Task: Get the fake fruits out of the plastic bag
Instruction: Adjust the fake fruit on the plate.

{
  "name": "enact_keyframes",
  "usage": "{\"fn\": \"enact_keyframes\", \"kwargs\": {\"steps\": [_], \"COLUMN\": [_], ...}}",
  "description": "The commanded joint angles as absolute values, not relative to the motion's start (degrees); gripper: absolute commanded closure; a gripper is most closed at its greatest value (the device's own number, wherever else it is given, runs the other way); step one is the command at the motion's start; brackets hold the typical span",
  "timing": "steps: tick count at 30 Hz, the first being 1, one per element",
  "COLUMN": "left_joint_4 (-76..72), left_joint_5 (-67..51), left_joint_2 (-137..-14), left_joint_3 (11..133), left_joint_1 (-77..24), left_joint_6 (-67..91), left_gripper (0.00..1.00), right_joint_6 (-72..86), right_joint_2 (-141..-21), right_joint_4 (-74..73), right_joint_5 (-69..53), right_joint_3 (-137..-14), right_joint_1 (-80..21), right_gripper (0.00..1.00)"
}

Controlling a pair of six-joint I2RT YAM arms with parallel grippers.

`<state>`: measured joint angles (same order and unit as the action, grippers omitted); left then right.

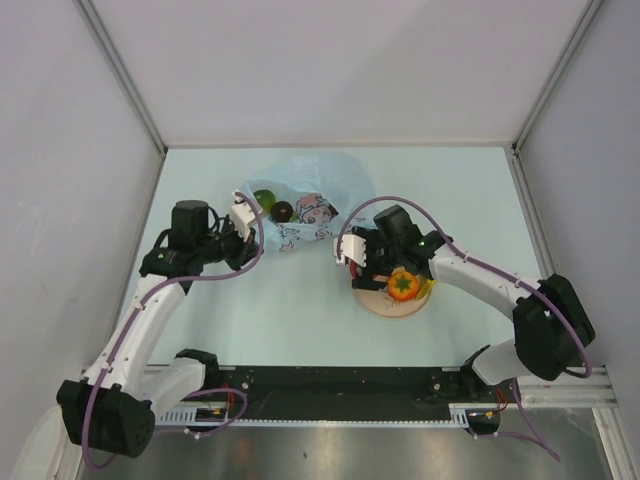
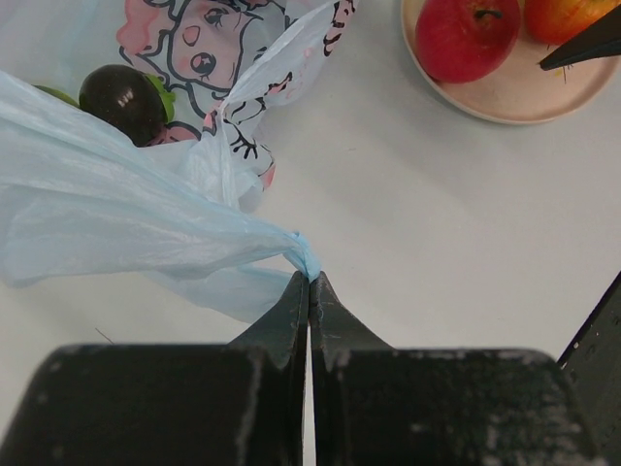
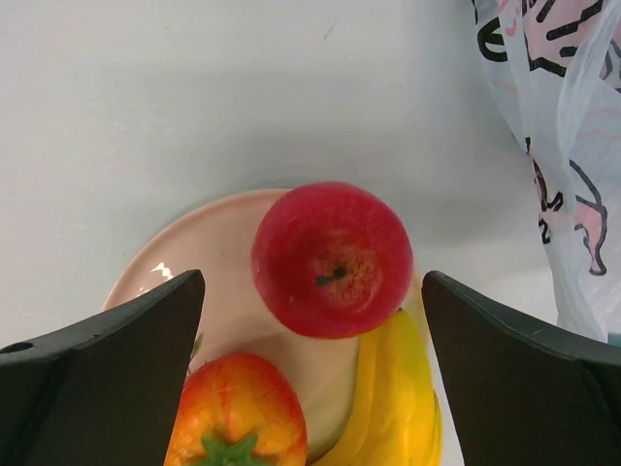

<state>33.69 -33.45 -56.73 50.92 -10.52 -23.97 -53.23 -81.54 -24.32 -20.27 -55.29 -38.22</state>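
Jaws on my right gripper hung wide open over the glossy red plastic apple sitting on the round beige plate. My left gripper was pinched shut on a corner of the crinkled light-blue plastic bag, probably to pin it down, with the dark purple fruit inside.

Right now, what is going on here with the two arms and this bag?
The left tool is shut on a corner of the plastic bag. The right tool stands open over the plate, where the red apple, orange fruit and banana lie. A dark purple fruit and a green one are inside the bag, so the job is not finished.
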Motion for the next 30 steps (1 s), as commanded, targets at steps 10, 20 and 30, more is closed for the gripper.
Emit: {"fn": "enact_keyframes", "kwargs": {"steps": [10, 20, 30], "left_joint_4": [33.13, 32.17, 32.78], "left_joint_5": [-35.15, -35.86, -36.3], "left_joint_2": [-55.2, -55.63, -54.93], "left_joint_3": [50.01, 50.1, 49.75], "left_joint_1": [-10.2, -10.2, -10.2], "left_joint_6": [-23.56, -23.55, -23.55], "left_gripper": [1.0, 1.0, 1.0], "right_joint_6": [-48.87, -50.62, -52.73], "right_joint_2": [-88.86, -87.37, -85.52], "right_joint_4": [-16.7, -23.19, -29.26], "right_joint_5": [-21.01, -20.48, -18.9], "right_joint_3": [-56.51, -57.66, -57.66], "right_joint_1": [-36.3, -34.37, -31.2], "right_gripper": [0.12, 0.34, 0.36]}}
